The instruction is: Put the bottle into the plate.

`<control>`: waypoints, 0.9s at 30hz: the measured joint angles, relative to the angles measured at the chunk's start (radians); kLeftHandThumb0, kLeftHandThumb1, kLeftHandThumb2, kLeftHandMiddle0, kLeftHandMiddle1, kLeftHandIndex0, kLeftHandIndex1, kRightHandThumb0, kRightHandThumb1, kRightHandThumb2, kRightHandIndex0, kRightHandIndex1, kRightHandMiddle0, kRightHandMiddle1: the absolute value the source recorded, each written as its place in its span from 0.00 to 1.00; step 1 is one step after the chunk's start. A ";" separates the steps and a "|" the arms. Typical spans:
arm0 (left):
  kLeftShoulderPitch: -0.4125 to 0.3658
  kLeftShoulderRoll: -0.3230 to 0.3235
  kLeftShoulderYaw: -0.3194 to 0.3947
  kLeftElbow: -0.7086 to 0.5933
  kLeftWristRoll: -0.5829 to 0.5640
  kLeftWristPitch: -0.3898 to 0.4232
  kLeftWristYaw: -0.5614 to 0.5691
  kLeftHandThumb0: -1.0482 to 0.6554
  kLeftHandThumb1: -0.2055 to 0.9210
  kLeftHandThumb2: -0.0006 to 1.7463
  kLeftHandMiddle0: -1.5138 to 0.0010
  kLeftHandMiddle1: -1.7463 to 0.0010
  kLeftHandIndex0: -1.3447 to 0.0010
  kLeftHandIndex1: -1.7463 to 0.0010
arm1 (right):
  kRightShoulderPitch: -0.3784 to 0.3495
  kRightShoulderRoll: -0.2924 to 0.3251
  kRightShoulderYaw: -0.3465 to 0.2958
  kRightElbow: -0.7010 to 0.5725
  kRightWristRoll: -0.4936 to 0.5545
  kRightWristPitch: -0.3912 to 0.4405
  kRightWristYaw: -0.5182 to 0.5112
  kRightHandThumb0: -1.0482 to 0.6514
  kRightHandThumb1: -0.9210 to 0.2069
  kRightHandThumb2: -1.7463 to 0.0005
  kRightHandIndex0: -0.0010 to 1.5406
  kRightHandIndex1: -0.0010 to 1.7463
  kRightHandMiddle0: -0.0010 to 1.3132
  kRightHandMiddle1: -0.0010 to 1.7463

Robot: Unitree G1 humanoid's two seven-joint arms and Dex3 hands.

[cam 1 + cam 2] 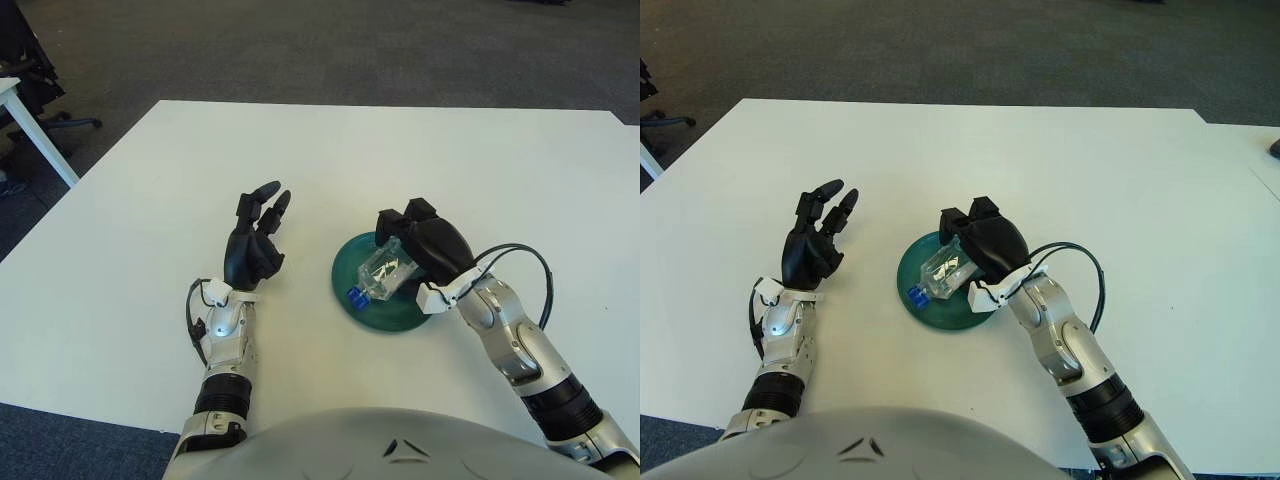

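Note:
A clear plastic bottle (381,274) with a blue cap lies tilted over the dark green plate (372,309), cap end pointing to the plate's front left. My right hand (425,246) is shut on the bottle from the right, its fingers wrapped around the bottle's body. Whether the bottle touches the plate I cannot tell. My left hand (256,236) stands to the left of the plate with its fingers spread and holds nothing.
Everything sits on a white table (150,200) that reaches to all sides of the plate. Beyond its far edge lies dark carpet, with another white table's corner (25,110) and an office chair at the far left.

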 measured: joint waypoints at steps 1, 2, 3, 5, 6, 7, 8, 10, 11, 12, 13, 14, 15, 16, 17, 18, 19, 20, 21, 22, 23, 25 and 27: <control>0.000 0.000 0.000 0.000 0.000 0.000 0.000 0.21 1.00 0.59 0.72 0.99 1.00 0.46 | 0.003 0.002 -0.001 -0.001 0.002 0.003 0.003 0.61 0.88 0.03 0.63 0.89 0.53 1.00; 0.000 0.000 0.000 0.000 0.000 -0.001 0.000 0.21 1.00 0.59 0.72 0.99 1.00 0.46 | 0.006 0.004 -0.002 -0.001 0.005 0.005 0.007 0.61 0.88 0.03 0.63 0.89 0.53 1.00; 0.000 0.000 0.000 0.000 0.000 -0.001 0.000 0.21 1.00 0.59 0.72 0.99 1.00 0.46 | 0.008 0.005 -0.002 -0.001 0.008 0.007 0.010 0.61 0.88 0.03 0.62 0.89 0.52 1.00; 0.000 0.000 0.000 0.000 0.000 -0.001 0.000 0.22 1.00 0.59 0.72 0.99 1.00 0.46 | 0.010 0.008 -0.002 -0.001 0.012 0.009 0.011 0.61 0.88 0.03 0.62 0.89 0.52 1.00; 0.000 0.001 0.000 0.000 0.000 -0.001 0.000 0.22 1.00 0.59 0.71 0.99 1.00 0.46 | 0.010 0.009 -0.002 0.000 0.013 0.009 0.011 0.61 0.88 0.03 0.62 0.89 0.52 1.00; 0.000 0.001 0.000 0.000 0.000 -0.002 0.000 0.22 1.00 0.59 0.71 0.99 1.00 0.45 | 0.010 0.011 -0.002 0.000 0.014 0.009 0.011 0.61 0.88 0.03 0.62 0.89 0.52 1.00; 0.000 0.001 0.000 0.000 0.000 -0.002 0.000 0.22 1.00 0.59 0.71 0.99 1.00 0.45 | 0.010 0.013 -0.002 0.000 0.014 0.009 0.011 0.61 0.88 0.03 0.62 0.89 0.52 1.00; 0.000 0.001 0.000 0.000 0.000 -0.003 0.000 0.23 1.00 0.59 0.71 0.99 1.00 0.45 | 0.011 0.017 -0.002 0.000 0.016 0.009 0.011 0.61 0.88 0.03 0.62 0.89 0.52 1.00; 0.001 0.001 0.000 -0.001 0.000 -0.003 0.000 0.23 1.00 0.59 0.71 0.99 1.00 0.45 | 0.011 0.019 -0.002 0.000 0.017 0.009 0.010 0.61 0.88 0.03 0.62 0.89 0.53 1.00; 0.001 0.001 0.000 -0.001 0.000 -0.003 0.000 0.23 1.00 0.59 0.71 0.99 1.00 0.45 | 0.011 0.022 -0.003 0.000 0.017 0.009 0.009 0.61 0.87 0.04 0.61 0.88 0.53 1.00; 0.001 0.001 0.000 -0.001 0.000 -0.003 0.000 0.23 1.00 0.59 0.71 0.99 1.00 0.45 | 0.012 0.025 -0.003 0.001 0.022 0.009 0.007 0.61 0.87 0.05 0.61 0.88 0.53 1.00; 0.001 0.001 0.000 -0.001 0.000 -0.003 0.000 0.23 1.00 0.59 0.71 0.99 1.00 0.45 | 0.012 0.028 -0.004 0.002 0.026 0.007 0.006 0.61 0.86 0.05 0.61 0.88 0.53 1.00; 0.001 0.001 0.000 -0.001 0.000 -0.003 0.000 0.23 1.00 0.59 0.71 0.99 1.00 0.45 | 0.012 0.032 -0.005 0.004 0.032 0.005 0.005 0.61 0.75 0.12 0.53 0.91 0.46 1.00; 0.001 0.001 -0.001 -0.001 0.000 -0.003 0.000 0.22 1.00 0.59 0.71 0.99 1.00 0.45 | 0.013 0.034 -0.007 0.007 0.042 0.001 0.005 0.57 0.65 0.20 0.44 0.89 0.43 0.99; 0.001 0.002 -0.001 -0.001 0.000 -0.003 0.000 0.22 1.00 0.59 0.71 0.99 1.00 0.45 | 0.013 0.034 -0.009 0.011 0.060 -0.010 0.006 0.50 0.48 0.34 0.31 0.86 0.38 0.98; 0.001 0.002 -0.001 -0.001 0.000 -0.003 0.000 0.22 1.00 0.59 0.72 0.99 1.00 0.45 | 0.013 0.033 -0.011 0.015 0.074 -0.021 0.007 0.36 0.34 0.48 0.23 0.74 0.26 0.94; 0.001 0.002 -0.002 -0.002 0.000 -0.003 0.000 0.21 1.00 0.59 0.72 0.99 1.00 0.46 | 0.013 0.031 -0.013 0.020 0.090 -0.034 0.010 0.28 0.22 0.61 0.18 0.64 0.19 0.91; 0.001 0.002 -0.002 -0.001 0.000 -0.004 0.000 0.21 1.00 0.59 0.72 0.99 1.00 0.46 | 0.013 0.028 -0.013 0.024 0.100 -0.045 0.011 0.22 0.18 0.63 0.15 0.54 0.15 0.81; 0.001 0.003 -0.003 -0.002 0.001 -0.005 0.000 0.20 1.00 0.59 0.73 0.99 1.00 0.46 | 0.012 0.023 -0.013 0.027 0.106 -0.059 0.013 0.14 0.11 0.66 0.11 0.39 0.10 0.64; 0.001 0.003 -0.004 -0.001 0.001 -0.006 0.000 0.19 1.00 0.59 0.73 1.00 1.00 0.47 | 0.012 0.015 -0.013 0.031 0.108 -0.074 0.015 0.09 0.07 0.67 0.08 0.28 0.06 0.53; 0.001 0.004 -0.005 -0.001 0.001 -0.008 0.000 0.19 1.00 0.59 0.73 1.00 1.00 0.47 | 0.012 0.005 -0.013 0.035 0.108 -0.090 0.018 0.07 0.06 0.67 0.07 0.22 0.05 0.45; 0.001 0.006 -0.006 -0.001 0.002 -0.015 0.000 0.16 1.00 0.59 0.74 1.00 1.00 0.48 | 0.010 -0.013 -0.013 0.044 0.105 -0.121 0.018 0.03 0.02 0.66 0.03 0.09 0.02 0.23; 0.001 0.009 -0.006 0.001 0.005 -0.026 0.000 0.15 1.00 0.59 0.74 1.00 1.00 0.48 | 0.008 -0.038 -0.012 0.057 0.089 -0.162 0.006 0.02 0.01 0.64 0.01 0.05 0.01 0.12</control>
